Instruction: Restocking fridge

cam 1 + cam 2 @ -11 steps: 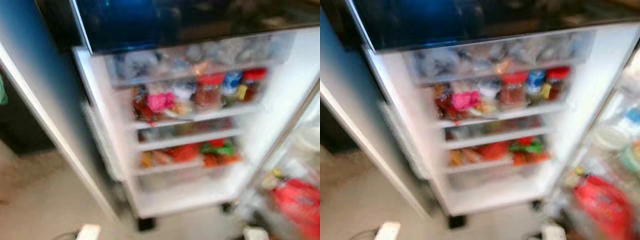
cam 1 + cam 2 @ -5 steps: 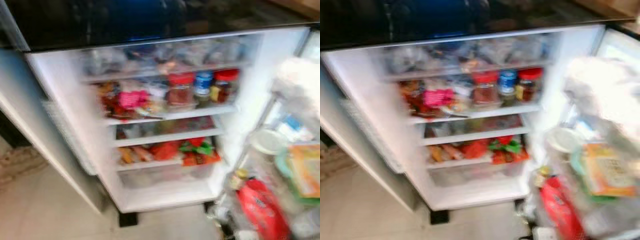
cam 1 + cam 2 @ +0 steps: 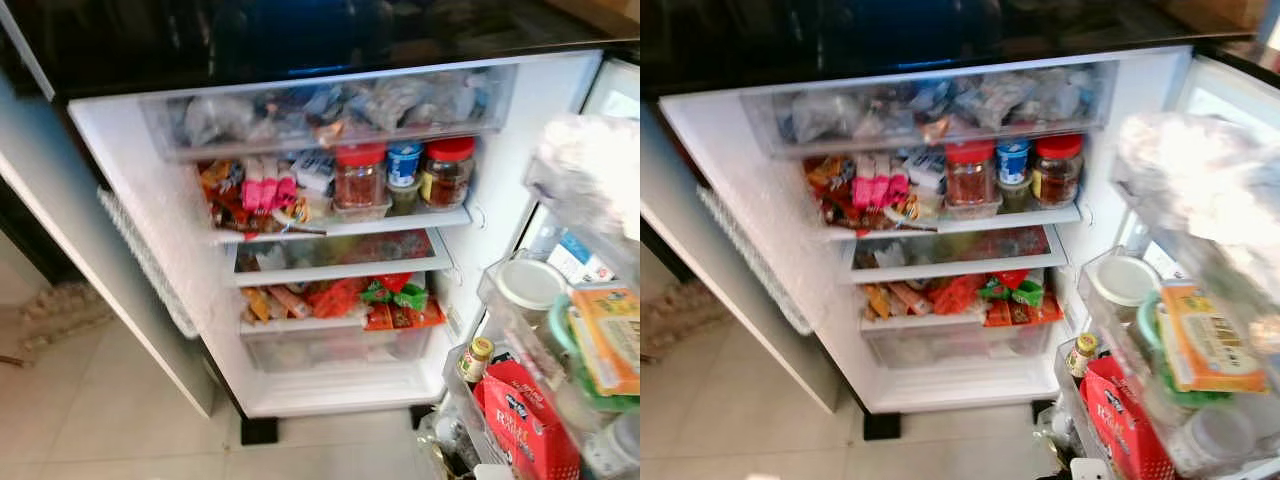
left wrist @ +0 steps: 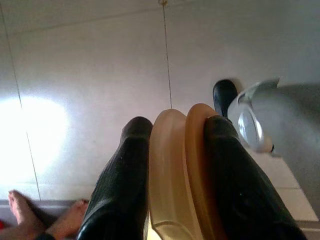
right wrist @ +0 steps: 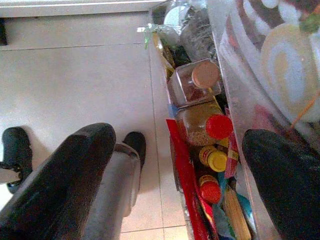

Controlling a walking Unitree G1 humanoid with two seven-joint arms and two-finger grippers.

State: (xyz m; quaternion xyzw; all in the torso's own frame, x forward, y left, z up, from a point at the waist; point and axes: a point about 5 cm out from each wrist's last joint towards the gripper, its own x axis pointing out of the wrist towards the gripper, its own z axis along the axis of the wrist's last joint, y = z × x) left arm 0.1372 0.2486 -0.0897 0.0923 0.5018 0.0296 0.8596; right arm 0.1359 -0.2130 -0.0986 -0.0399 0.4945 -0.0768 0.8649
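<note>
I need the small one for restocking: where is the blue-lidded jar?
The blue-lidded jar stands on the fridge's upper shelf, between two red-lidded jars.

The open fridge (image 3: 150, 230) has crowded shelves; red-lidded jars (image 3: 360, 175) block the upper shelf's front, packets (image 3: 390, 300) fill the lower, and door bins (image 3: 500, 400) crowd the right.

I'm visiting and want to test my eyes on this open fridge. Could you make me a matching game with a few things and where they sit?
Things:
1. red-lidded jars
2. red bag
3. pink packets
4. tan object

Places:
A. between the left gripper fingers
B. shelf, left part
C. shelf, right part
D. door bin

Pairs: 1-C, 2-D, 3-B, 4-A
</note>
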